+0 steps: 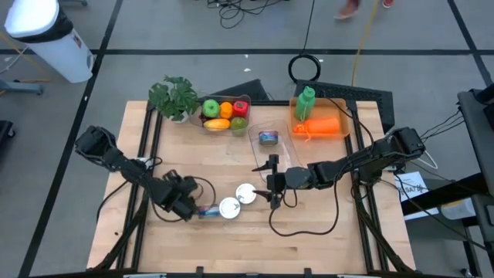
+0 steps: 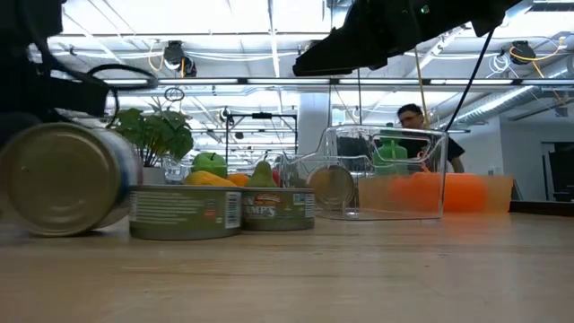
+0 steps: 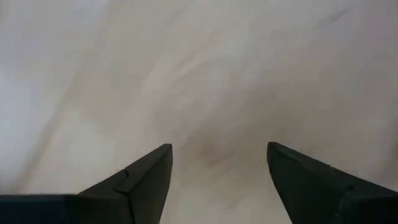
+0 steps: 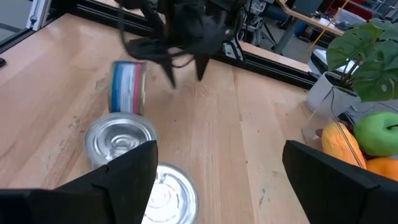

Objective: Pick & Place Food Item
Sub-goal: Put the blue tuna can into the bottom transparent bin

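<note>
Two dark jointed arms, black looping cables, wedge-shaped black fingers [image 4: 326, 171].

The left gripper [image 1: 202, 212] sits low at the table's front-left, fingers parted. The right gripper [image 1: 272, 181] reaches to the centre, fingers spread wide.

potted plant [image 1: 174, 97] at table's [image 1: 309, 239] back-left corner; white bin [image 1: 48, 38] on floor.
</note>
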Controlling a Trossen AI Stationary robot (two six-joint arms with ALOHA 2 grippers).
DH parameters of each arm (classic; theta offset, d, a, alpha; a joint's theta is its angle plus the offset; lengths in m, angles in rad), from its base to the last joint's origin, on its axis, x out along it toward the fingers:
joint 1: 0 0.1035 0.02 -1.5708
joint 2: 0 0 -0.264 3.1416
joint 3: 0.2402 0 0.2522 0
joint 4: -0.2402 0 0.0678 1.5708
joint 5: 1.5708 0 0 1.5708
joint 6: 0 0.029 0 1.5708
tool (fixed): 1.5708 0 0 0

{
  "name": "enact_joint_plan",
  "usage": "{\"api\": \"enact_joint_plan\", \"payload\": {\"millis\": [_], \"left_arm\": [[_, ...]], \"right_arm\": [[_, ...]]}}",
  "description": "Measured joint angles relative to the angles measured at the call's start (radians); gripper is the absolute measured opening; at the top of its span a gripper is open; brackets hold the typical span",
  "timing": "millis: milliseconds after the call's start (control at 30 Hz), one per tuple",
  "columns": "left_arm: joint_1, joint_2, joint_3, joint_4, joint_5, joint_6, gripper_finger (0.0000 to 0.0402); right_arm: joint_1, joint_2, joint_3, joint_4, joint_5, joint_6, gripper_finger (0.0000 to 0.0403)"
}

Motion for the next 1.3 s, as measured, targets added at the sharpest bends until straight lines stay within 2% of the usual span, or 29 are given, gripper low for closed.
{"api": "enact_joint_plan", "payload": {"millis": [100, 200, 267, 367, 500, 667, 733, 900, 1300], "left_arm": [[0.000, -0.035, 0.018, -0.090, -0.005, -0.046, 0.0259], [-0.018, -0.079, 0.051, -0.095, -0.016, -0.038, 0.0232], [-0.046, -0.112, 0.072, -0.020, -0.014, 0.020, 0.0213], [-0.099, -0.148, 0.080, 0.178, 0.011, 0.150, 0.0189], [-0.181, -0.150, 0.081, 0.367, 0.034, 0.280, 0.0172], [-0.237, -0.138, 0.081, 0.393, -0.076, 0.226, 0.0171], [-0.235, -0.119, 0.081, 0.387, -0.089, 0.193, 0.0171], [-0.218, -0.085, 0.080, 0.357, -0.080, 0.136, 0.0196], [-0.196, -0.064, 0.080, 0.335, -0.064, 0.174, 0.0305]], "right_arm": [[0.000, 0.000, 0.000, 0.000, 0.000, 0.000, 0.0325], [0.000, 0.000, 0.000, 0.000, 0.000, 0.000, 0.0325], [0.000, 0.000, 0.000, 0.000, 0.000, 0.000, 0.0325], [0.000, 0.000, 0.000, -0.001, 0.000, 0.001, 0.0325], [0.000, 0.000, 0.000, -0.009, 0.000, 0.023, 0.0325], [0.000, 0.000, 0.000, -0.018, 0.000, 0.027, 0.0325], [0.000, 0.000, 0.000, -0.018, 0.000, 0.027, 0.0325], [0.000, 0.000, 0.000, -0.015, 0.000, 0.027, 0.0325], [0.000, 0.000, 0.000, -0.022, -0.001, 0.027, 0.0325]]}}
